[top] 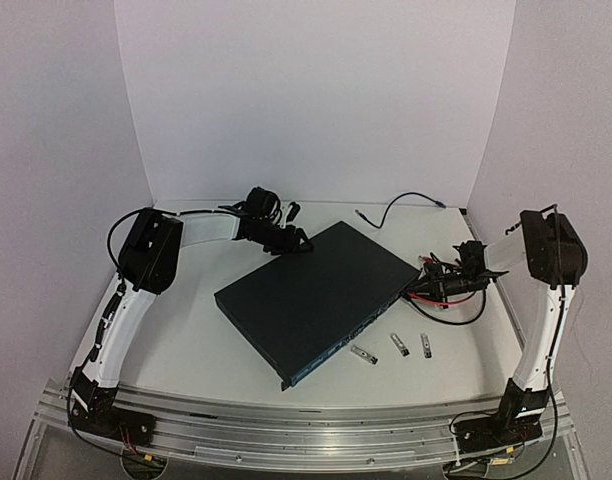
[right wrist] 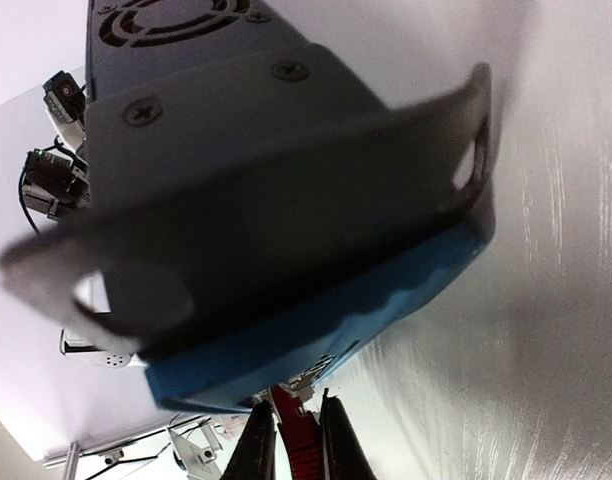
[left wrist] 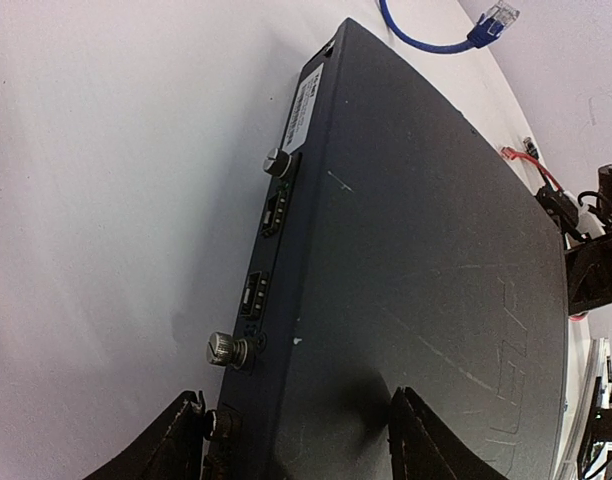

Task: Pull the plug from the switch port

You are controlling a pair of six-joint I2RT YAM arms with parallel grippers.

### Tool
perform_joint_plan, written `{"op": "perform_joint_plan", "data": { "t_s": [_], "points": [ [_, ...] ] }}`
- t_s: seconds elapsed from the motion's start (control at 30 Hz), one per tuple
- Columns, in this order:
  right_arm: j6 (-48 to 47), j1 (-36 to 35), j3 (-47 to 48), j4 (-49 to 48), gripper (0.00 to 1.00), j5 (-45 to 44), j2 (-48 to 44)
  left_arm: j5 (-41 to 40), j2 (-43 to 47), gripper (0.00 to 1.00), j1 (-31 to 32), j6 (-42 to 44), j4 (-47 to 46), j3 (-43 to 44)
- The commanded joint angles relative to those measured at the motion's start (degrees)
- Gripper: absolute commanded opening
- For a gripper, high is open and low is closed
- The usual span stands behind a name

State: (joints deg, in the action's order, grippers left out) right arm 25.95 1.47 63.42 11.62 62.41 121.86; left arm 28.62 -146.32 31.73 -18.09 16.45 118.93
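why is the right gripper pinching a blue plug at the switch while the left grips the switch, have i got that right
Not quite: the plug in the right gripper is red, not blue, as the right wrist view shows. The blue cable lies loose behind the switch. The left gripper does grip the switch.

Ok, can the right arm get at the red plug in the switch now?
Looks like yes: the right gripper sits with a finger on either side of the red plug at the switch's blue face, and nothing blocks it.
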Motion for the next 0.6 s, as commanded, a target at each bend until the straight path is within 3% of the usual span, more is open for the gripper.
{"op": "perform_joint_plan", "data": {
  "t_s": [0.0, 0.17, 0.57],
  "points": [
    [3.7, -1.2, -0.7, -4.5, 0.00, -5.1, 3.6, -6.3, -5.1, 0.62, 0.3, 0.8, 9.7, -2.0],
    [-3.4, 0.2, -4.1, -5.6, 0.00, -4.4, 1.9, -6.9, -5.5, 0.62, 0.2, 0.7, 10.3, -1.5],
    [-2.2, 1.3, -8.5, -8.5, 0.00, -3.0, -0.5, -7.7, -7.0, 0.62, -0.1, -0.5, 12.2, 0.5]
  ]
}}
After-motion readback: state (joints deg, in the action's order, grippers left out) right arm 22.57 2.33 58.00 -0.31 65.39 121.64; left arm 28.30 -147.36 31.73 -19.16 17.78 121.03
